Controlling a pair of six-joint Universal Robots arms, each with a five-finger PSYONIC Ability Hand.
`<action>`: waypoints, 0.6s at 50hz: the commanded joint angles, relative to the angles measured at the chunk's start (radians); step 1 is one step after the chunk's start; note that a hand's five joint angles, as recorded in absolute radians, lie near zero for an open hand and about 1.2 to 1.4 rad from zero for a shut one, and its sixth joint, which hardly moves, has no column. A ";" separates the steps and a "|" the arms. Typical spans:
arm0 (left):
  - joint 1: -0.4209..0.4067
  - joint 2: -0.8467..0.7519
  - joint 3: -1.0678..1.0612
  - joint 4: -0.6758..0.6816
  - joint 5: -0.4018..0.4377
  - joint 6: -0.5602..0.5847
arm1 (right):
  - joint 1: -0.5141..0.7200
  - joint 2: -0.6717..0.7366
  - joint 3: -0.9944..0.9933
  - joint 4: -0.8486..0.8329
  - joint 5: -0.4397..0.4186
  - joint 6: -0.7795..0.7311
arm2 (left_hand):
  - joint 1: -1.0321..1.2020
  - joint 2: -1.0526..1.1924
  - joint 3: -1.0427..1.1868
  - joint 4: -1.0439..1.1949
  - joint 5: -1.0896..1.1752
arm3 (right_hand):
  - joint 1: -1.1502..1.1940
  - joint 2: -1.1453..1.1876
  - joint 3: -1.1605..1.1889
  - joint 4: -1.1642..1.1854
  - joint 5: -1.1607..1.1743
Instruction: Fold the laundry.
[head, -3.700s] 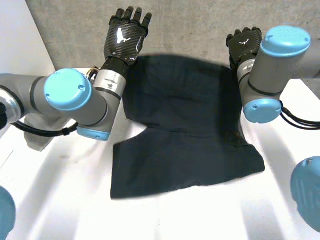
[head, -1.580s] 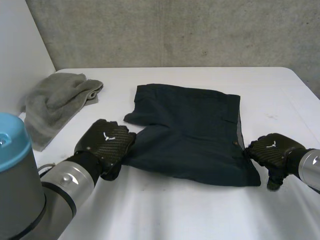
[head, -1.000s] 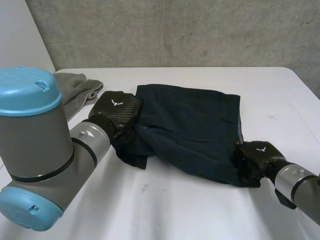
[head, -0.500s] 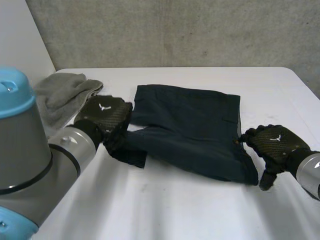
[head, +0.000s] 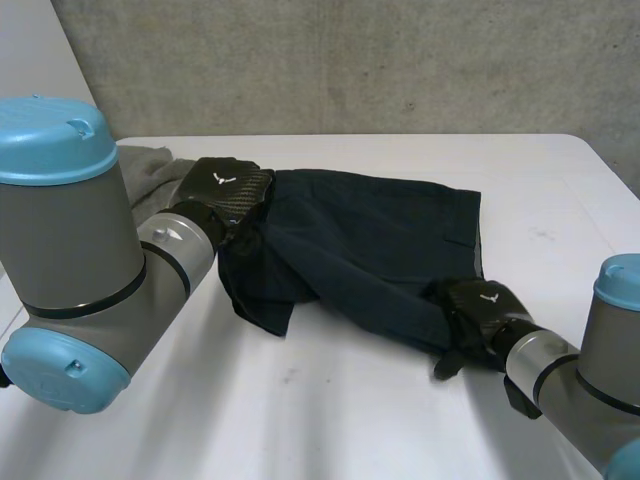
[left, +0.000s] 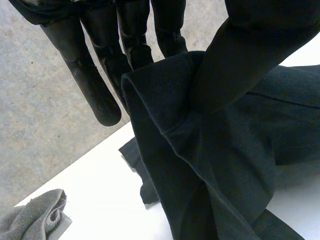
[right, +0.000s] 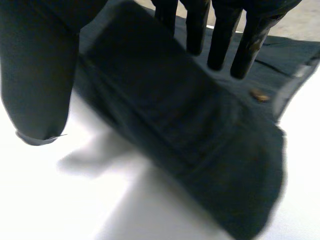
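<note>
Dark navy shorts (head: 380, 240) lie on the white table (head: 330, 410). My left hand (head: 225, 190) is at their left edge and holds it raised off the table, a fold hanging below it. In the left wrist view the thumb (left: 250, 55) pinches the shorts (left: 215, 165) against the fingers (left: 95, 75). My right hand (head: 480, 305) rests on the shorts' near right corner. In the right wrist view its fingers (right: 220, 40) reach out straight over the shorts (right: 190, 130), with the thumb (right: 40, 75) held apart beside them.
A crumpled grey towel (head: 150, 165) lies at the table's far left, behind my left arm. A concrete wall stands behind the table.
My left hand has lifted the shorts' left edge. My right hand has opened and slid left onto the near right corner.
</note>
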 joint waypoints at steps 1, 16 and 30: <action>0.004 0.003 -0.013 0.004 -0.001 0.001 | -0.016 0.001 -0.015 -0.051 0.124 -0.076 | 0.251 0.198 0.207 0.195 0.234 | 0.372 0.326 0.332 0.331 0.326; -0.001 0.014 -0.059 -0.005 -0.004 0.003 | -0.092 -0.054 0.035 -0.051 0.026 -0.358 | 0.251 0.198 0.207 0.195 0.234 | 1.123 1.077 1.083 1.082 1.077; -0.037 0.216 -0.274 -0.264 0.013 0.199 | -0.232 -0.492 -0.069 0.481 -0.051 -0.786 | 0.251 0.198 0.207 0.195 0.234 | 1.123 1.077 1.083 1.082 1.077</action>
